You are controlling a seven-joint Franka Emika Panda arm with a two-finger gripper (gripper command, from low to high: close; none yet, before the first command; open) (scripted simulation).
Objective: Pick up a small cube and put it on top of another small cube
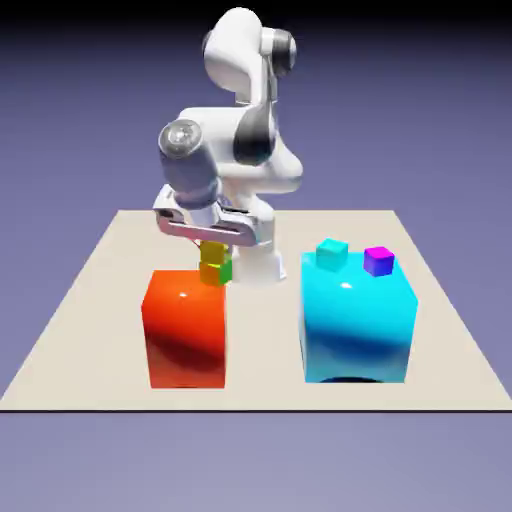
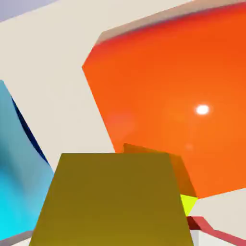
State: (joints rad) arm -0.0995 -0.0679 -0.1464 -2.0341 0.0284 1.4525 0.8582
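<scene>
The small cube (image 1: 213, 251), plain yellow, sits between the fingers of my gripper (image 1: 213, 246), which is shut on it. It is directly over another small cube (image 1: 217, 271), the multicoloured one, on the back right corner of the big orange-red block (image 1: 186, 325). Whether the two cubes touch, I cannot tell. In the hand view the yellow cube (image 2: 113, 199) fills the lower middle and hides the fingertips. The multicoloured cube (image 2: 181, 175) peeks out behind its right edge, with the orange-red block's top (image 2: 182, 96) beyond.
A big cyan block (image 1: 358, 322) stands at the exterior view's right, carrying a tiny cyan cube (image 1: 332, 253) and a tiny purple cube (image 1: 379, 261). Its side (image 2: 19, 187) shows at the hand view's left edge. The beige table (image 1: 90, 300) surrounds both blocks.
</scene>
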